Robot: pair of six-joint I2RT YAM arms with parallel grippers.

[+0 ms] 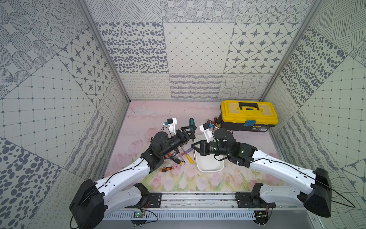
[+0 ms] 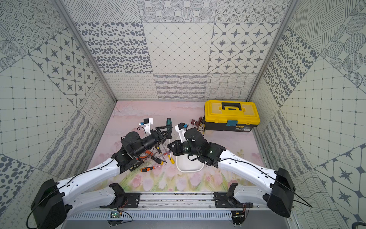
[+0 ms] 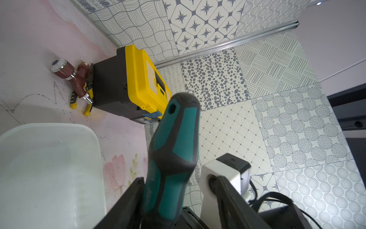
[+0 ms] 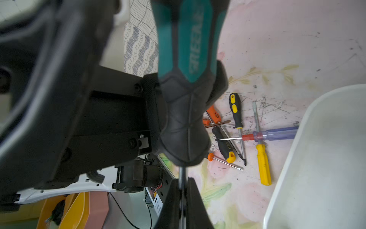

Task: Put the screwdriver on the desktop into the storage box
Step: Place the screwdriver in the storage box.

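while pinched at its bare metal shaft by the right gripper [image 4: 182, 184], fingers pressed tight together on it, screwdriver [image 1: 191, 122] held up off the desktop [image 1: 158, 115], running along the left rim of the storage box [image 1: 210, 170], tip near that edge. left gripper [image 3: 178, 182] spread around the teal handle: one finger touching, a clear gap at the other. white box floor open to view. crowded just left of the rim with loose screwdrivers [image 1: 178, 158]. yellow toolbox [image 1: 248, 111] well apart, against the far right wall.
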